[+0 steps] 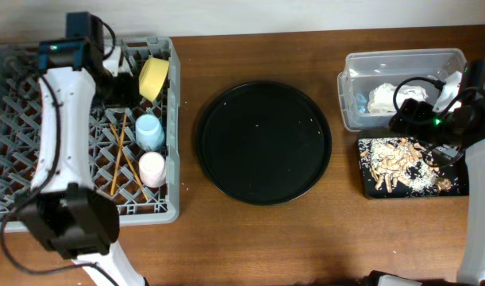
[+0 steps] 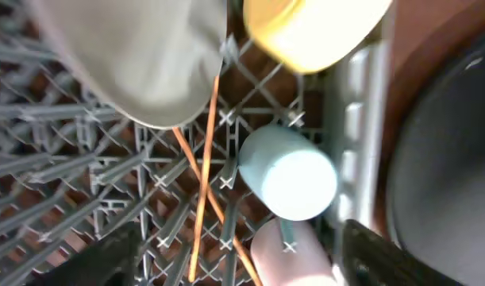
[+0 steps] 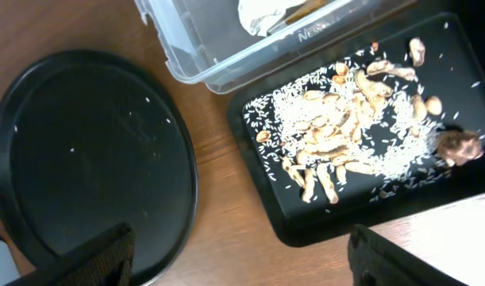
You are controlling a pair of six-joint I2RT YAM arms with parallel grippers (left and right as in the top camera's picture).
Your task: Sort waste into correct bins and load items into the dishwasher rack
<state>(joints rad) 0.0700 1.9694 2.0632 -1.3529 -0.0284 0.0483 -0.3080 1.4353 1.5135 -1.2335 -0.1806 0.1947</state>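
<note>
The grey dishwasher rack (image 1: 20,119) holds the yellow bowl (image 1: 153,77), light-blue cup (image 1: 149,131), pink cup (image 1: 152,168) and chopsticks (image 1: 119,155). My left gripper (image 1: 121,94) hovers over them, open and empty. In the left wrist view, its fingers (image 2: 242,262) straddle the pink cup (image 2: 294,258), and the pale plate (image 2: 139,56) stands beyond them. The clear tub (image 1: 401,83) holds the white napkin (image 1: 389,97). The black rectangular tray (image 1: 369,187) holds brown scraps and rice (image 3: 345,135). My right gripper (image 3: 242,254) is open and empty above the table by that tray.
The big round black tray (image 1: 263,143) lies in the middle of the table, with only a few specks on it. The rack's right wall (image 2: 361,135) stands close to the cups. The right arm's cables (image 1: 421,91) hang over the tub's near edge.
</note>
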